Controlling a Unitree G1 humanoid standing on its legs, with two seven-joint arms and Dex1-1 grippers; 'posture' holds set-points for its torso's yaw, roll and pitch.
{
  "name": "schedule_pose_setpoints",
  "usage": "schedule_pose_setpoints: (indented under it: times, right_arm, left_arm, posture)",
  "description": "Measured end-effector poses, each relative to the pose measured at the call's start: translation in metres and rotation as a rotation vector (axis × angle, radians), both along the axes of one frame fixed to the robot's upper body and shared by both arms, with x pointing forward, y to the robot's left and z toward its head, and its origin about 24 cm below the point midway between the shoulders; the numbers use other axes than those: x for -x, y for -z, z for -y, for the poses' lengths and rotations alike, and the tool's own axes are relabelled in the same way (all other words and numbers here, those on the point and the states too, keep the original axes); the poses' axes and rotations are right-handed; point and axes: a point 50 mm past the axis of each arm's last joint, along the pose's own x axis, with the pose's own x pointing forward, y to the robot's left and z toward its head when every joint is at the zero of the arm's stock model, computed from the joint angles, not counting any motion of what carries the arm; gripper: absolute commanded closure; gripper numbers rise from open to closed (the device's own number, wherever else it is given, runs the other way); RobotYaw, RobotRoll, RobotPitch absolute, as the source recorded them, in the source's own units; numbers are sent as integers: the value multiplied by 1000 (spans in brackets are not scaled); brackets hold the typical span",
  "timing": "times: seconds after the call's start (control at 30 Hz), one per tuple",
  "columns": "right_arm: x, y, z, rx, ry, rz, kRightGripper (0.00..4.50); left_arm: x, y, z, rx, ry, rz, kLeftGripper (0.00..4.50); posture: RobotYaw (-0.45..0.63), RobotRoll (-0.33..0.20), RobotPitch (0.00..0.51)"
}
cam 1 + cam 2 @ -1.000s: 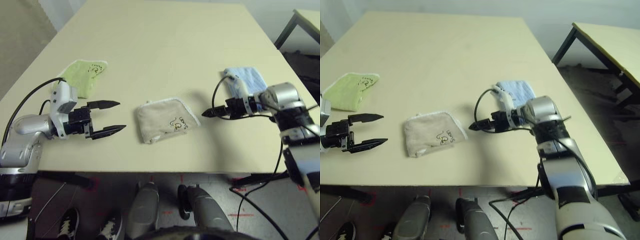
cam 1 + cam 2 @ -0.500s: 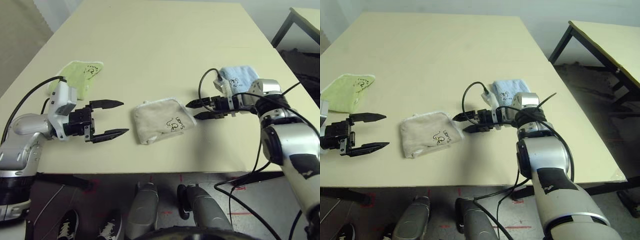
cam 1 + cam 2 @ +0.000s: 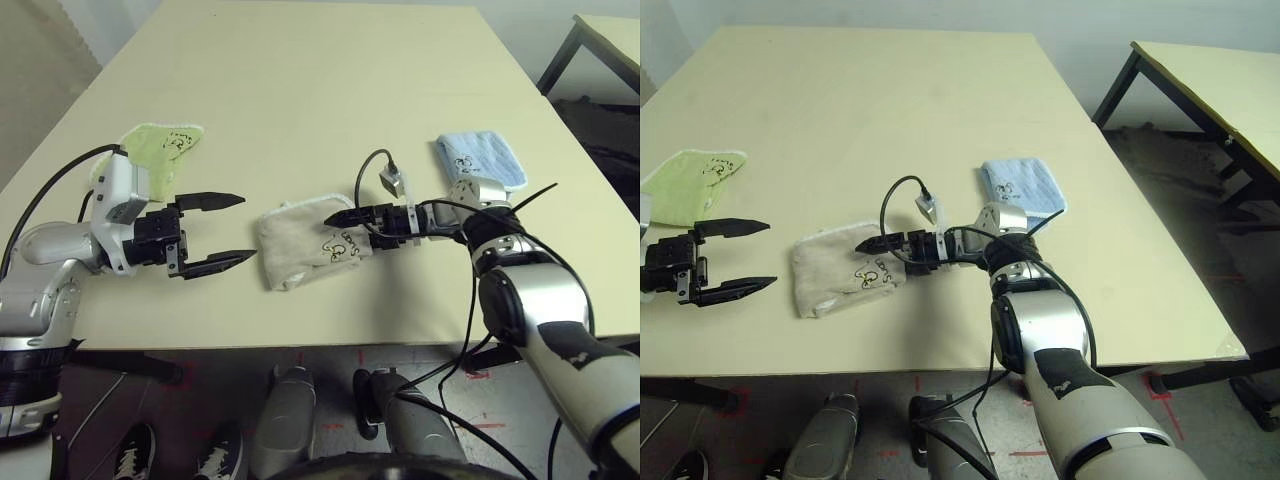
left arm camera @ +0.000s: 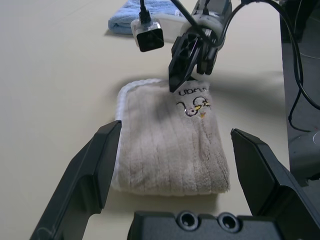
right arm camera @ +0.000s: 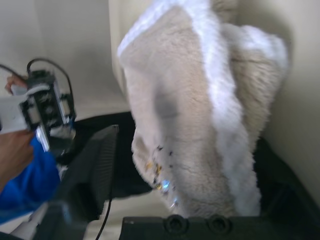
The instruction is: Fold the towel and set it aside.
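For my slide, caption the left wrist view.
Folded beige towel framed between the open left gripper's fingers, right gripper reaching over its far edge.

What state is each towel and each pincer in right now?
beige towel: folded, flat on the table, right pincer's fingers straddling its corner by the embroidered motif.
green towel: folded, lying beyond the left pincer.
blue towel: folded, lying beyond the right arm.
left pincer: open, hanging beside the beige towel, apart from it.
right pincer: open, at the beige towel, not closed on it.
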Motion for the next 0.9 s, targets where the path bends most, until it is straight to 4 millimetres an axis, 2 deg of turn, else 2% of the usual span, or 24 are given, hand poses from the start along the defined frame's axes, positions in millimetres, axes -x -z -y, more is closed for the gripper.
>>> schedule_pose_setpoints:
  times: [0.17, 0.33, 0.53, 0.63, 0.7, 0.8, 0.9]
  right_arm:
    - [-3, 9, 1, 21, 83, -8, 2902]
    - [-8, 1, 1, -11, 113, 2, 4483]
    - [-8, -3, 6, -7, 118, -7, 4483]
    - [-9, -11, 20, -16, 137, -38, 4483]
    - [-15, -30, 31, -69, 181, -20, 4483]
    - [-32, -80, 50, -206, 297, 80, 4483]
    - [-42, -116, 73, -334, 430, 148, 4483]
  left_arm:
    - [1, 1, 1, 1, -2, 1, 0]
    - [1, 1, 1, 4, -5, 3, 0]
    - [-1, 1, 1, 12, -6, 14, 0]
    - [-2, 3, -1, 16, -16, 11, 0]
    - [-2, 4, -1, 19, -18, 13, 0]
    - [-4, 3, -1, 25, -16, 22, 0]
    - [-5, 5, -1, 28, -17, 18, 0]
  posture:
    - [220, 0, 154]
    - [215, 0, 154]
    - [213, 0, 153]
    - [203, 0, 150]
    - [198, 0, 150]
    - [188, 0, 148]
    - [179, 0, 147]
